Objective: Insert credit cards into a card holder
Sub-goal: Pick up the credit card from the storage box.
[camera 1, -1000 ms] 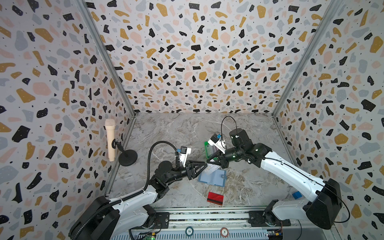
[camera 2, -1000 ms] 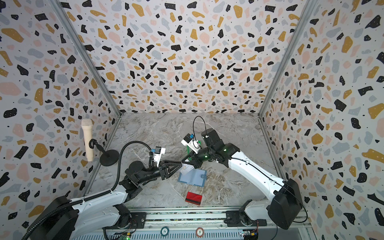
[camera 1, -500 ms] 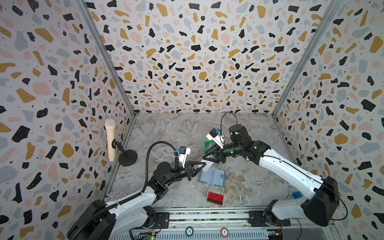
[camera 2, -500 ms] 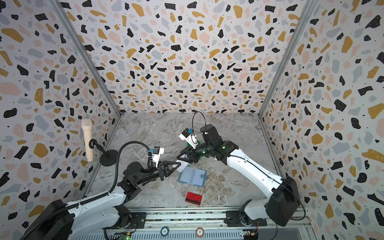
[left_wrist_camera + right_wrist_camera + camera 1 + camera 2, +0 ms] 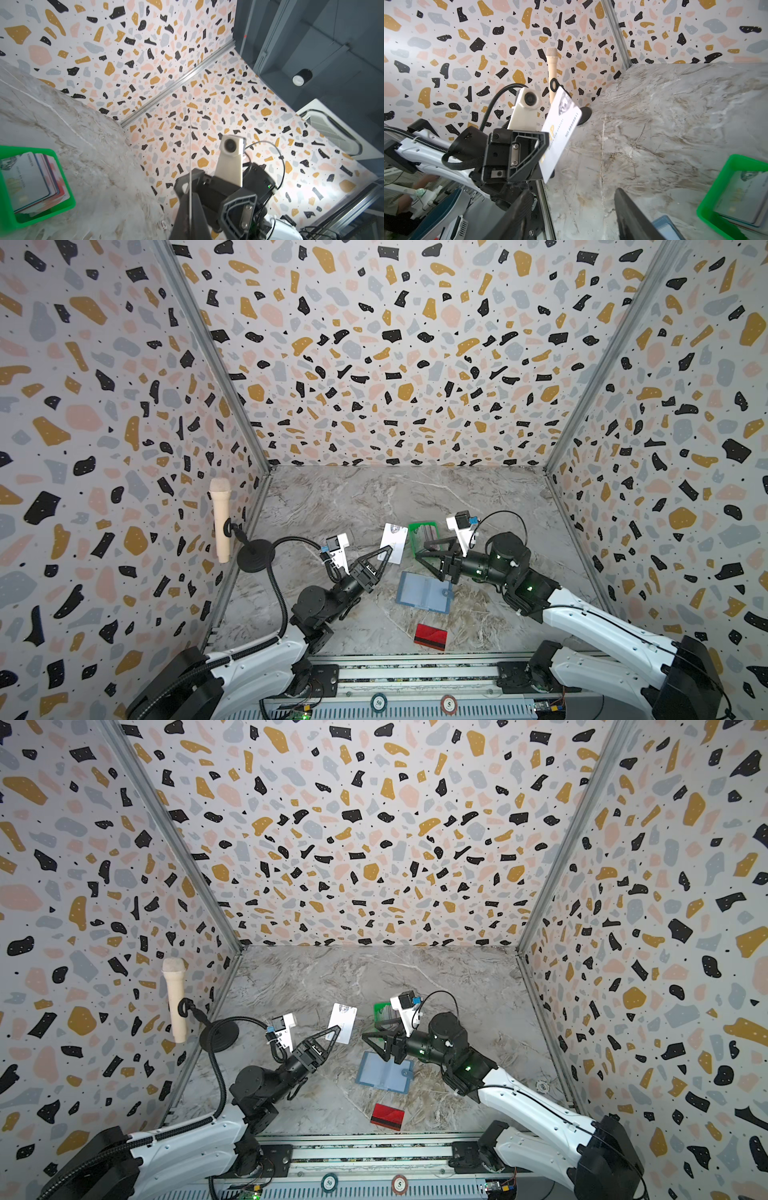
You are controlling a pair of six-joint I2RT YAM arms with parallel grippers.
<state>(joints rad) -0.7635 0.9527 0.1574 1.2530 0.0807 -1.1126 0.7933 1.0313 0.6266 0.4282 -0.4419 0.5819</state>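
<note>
While your left end effector [image 5: 385, 552] pinches the white card [image 5: 395, 540] by one end, up clear of the table [image 5: 332, 506], the right end effector [image 5: 419, 551] hangs with jaws apart by the open card holder [image 5: 424, 591]. The card looks light, stiff and slick (apt to pivot in so small a pinch), so grip a short edge squarely. A red card [image 5: 431, 635] lies in front; more fill the green tray [image 5: 415, 527].
</note>
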